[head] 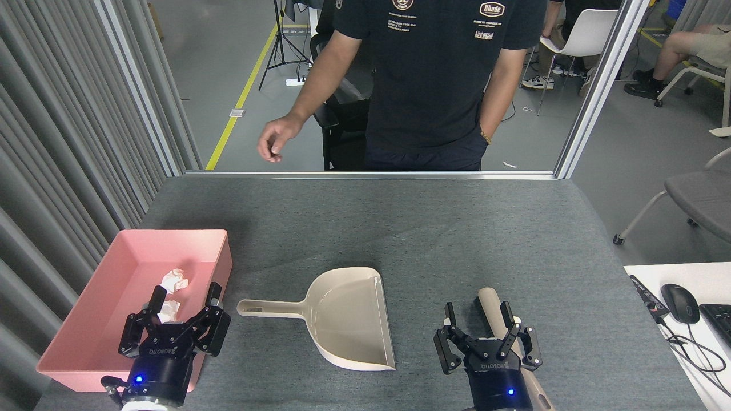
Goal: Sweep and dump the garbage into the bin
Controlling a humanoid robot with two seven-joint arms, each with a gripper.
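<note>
The pink bin (103,342) stands at the table's left. Inside it lie two white tissue wads of garbage (173,280), the nearer one (168,310) partly behind my left gripper. My left gripper (184,297) is open over the bin's near right corner, holding nothing. The beige dustpan (348,317) lies empty mid-table, handle pointing left. My right gripper (478,313) is open near the front edge, above a beige brush handle (491,305) lying on the table, nothing between its fingers.
A person in a dark shirt stands behind the table's far edge, one hand (273,140) stretched out to the left. An office chair (337,123) is behind them. A side desk with a mouse (679,302) and cables is at the right.
</note>
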